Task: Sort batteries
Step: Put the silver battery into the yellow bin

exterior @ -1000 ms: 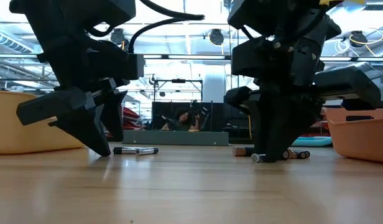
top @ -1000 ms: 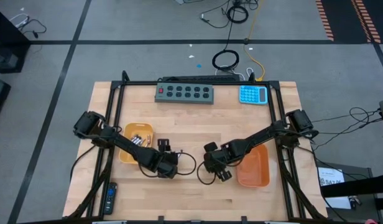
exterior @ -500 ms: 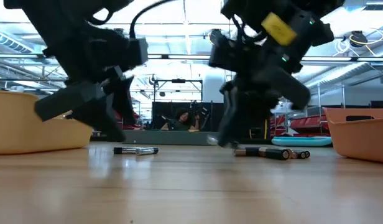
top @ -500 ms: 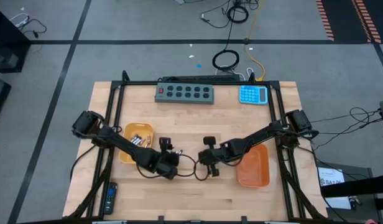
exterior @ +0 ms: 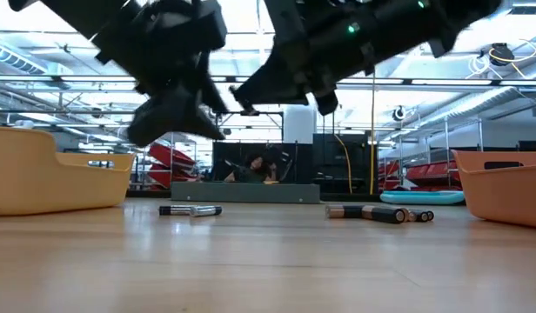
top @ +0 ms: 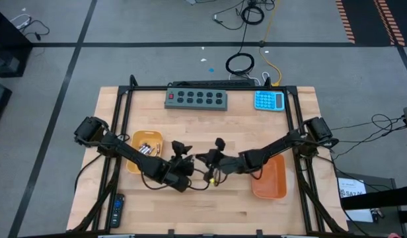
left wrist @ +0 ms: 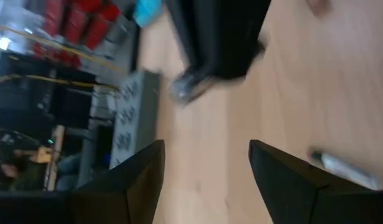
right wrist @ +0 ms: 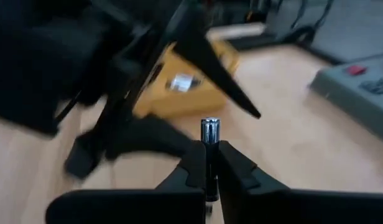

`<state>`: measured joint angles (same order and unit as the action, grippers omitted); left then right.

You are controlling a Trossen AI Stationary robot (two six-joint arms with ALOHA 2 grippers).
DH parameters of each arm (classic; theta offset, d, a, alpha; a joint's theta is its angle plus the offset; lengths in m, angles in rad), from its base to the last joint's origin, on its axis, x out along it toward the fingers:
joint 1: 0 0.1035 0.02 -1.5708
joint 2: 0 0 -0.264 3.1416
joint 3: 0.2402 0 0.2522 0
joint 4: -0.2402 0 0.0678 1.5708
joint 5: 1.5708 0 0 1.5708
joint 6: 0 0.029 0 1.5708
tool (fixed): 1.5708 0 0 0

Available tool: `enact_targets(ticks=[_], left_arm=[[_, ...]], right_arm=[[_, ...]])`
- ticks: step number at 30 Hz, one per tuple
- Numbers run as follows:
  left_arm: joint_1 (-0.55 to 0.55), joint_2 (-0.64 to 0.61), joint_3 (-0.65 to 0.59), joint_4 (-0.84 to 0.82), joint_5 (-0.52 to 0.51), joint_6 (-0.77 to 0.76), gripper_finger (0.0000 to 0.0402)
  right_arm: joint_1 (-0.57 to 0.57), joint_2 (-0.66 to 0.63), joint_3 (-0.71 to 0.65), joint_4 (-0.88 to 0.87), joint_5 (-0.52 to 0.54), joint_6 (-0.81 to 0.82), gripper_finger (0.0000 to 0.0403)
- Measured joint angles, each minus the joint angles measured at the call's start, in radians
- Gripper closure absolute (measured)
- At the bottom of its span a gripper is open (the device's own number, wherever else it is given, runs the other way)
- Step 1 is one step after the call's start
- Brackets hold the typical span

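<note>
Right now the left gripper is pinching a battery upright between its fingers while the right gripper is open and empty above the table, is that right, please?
Not quite: the arms are swapped. The right wrist view shows the right gripper shut on a battery, which stands upright between its fingers. The left wrist view shows the left gripper open and empty above the table.

On the table (top: 210,119), the button strip (top: 196,98) lies along the far edge with the calculator (top: 269,100) to its right. One tray (top: 135,162) sits on the left side with batteries in it (top: 145,149) — the other tray (top: 269,180) sits on the right. Between them, near the table's middle, the left end effector (top: 180,153) and the right end effector (top: 208,158) hang close together, the right one gripping a battery (right wrist: 209,132). Loose batteries (exterior: 366,212) lie on the table below them.
</note>
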<state>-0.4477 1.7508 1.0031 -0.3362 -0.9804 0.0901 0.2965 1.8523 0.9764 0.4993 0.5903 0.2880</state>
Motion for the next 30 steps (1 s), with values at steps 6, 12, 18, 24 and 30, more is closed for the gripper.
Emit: enact_targets(ticks=[6,12,18,24,30], left_arm=[[0.008,0.0,0.0,0.275,-0.075,0.163,0.0159],[0.038,0.0,0.0,0.491,-0.075,0.308,0.0159],[0.055,0.001,0.0,0.584,-0.076,0.443,0.0159],[0.056,0.002,-0.001,0.633,-0.022,0.496,0.0157],[0.057,0.002,0.001,0.684,0.018,0.494,0.0115]], right_arm=[[-0.003,0.001,-0.199,0.496,0.041,0.017,0.0402],[-0.002,0.0,-0.259,0.677,0.039,0.017,0.0402],[0.011,-0.001,-0.259,0.709,0.06,0.011,0.0402],[0.028,-0.002,-0.258,0.707,0.112,-0.002,0.0402],[0.026,0.0,-0.257,0.695,0.144,-0.011,0.0397]])
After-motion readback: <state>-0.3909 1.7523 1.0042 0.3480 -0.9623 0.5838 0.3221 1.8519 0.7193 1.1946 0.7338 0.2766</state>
